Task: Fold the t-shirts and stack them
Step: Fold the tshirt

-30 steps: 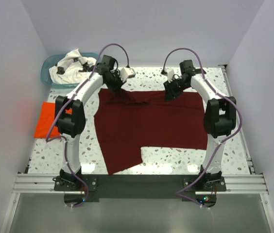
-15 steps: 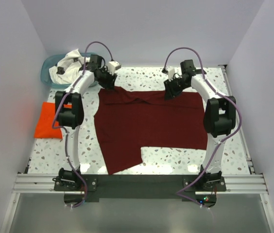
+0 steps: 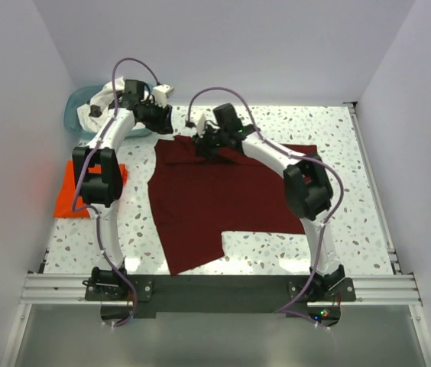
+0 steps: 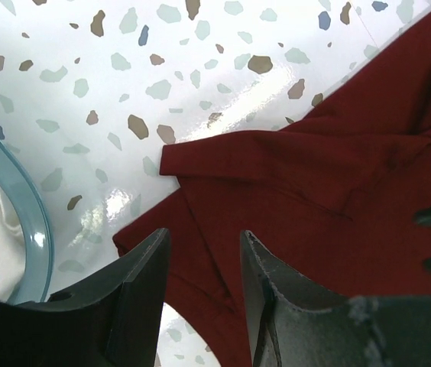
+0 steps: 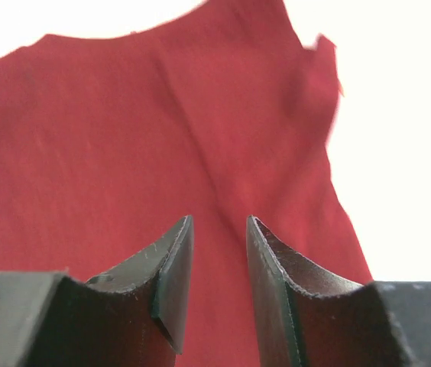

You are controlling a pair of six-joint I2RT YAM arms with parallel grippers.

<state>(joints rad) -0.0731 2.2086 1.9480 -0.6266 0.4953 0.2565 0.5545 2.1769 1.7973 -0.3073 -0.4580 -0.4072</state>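
Observation:
The dark maroon t-shirt [image 3: 223, 191] lies spread flat on the table. My left gripper [image 3: 162, 126] is open and empty just above the shirt's far left sleeve [image 4: 223, 164], beside the basket. In the left wrist view the gripper [image 4: 204, 245] has maroon cloth showing in its gap. My right gripper [image 3: 204, 145] is open over the shirt's far edge, left of centre. In the right wrist view the gripper [image 5: 219, 229] hangs close above the cloth [image 5: 124, 130], gripping nothing. The orange-red t-shirt [image 3: 66, 195] lies folded at the left. The white t-shirt [image 3: 112, 95] is in the basket.
The teal plastic basket [image 3: 74, 118] stands at the far left corner; its rim [image 4: 24, 222] is close to my left fingers. White walls enclose the table on three sides. The arm bases and rail run along the near edge.
My right gripper has swung left along the shirt's far edge from right of centre to left of centre. My left gripper has drawn back left toward the basket.

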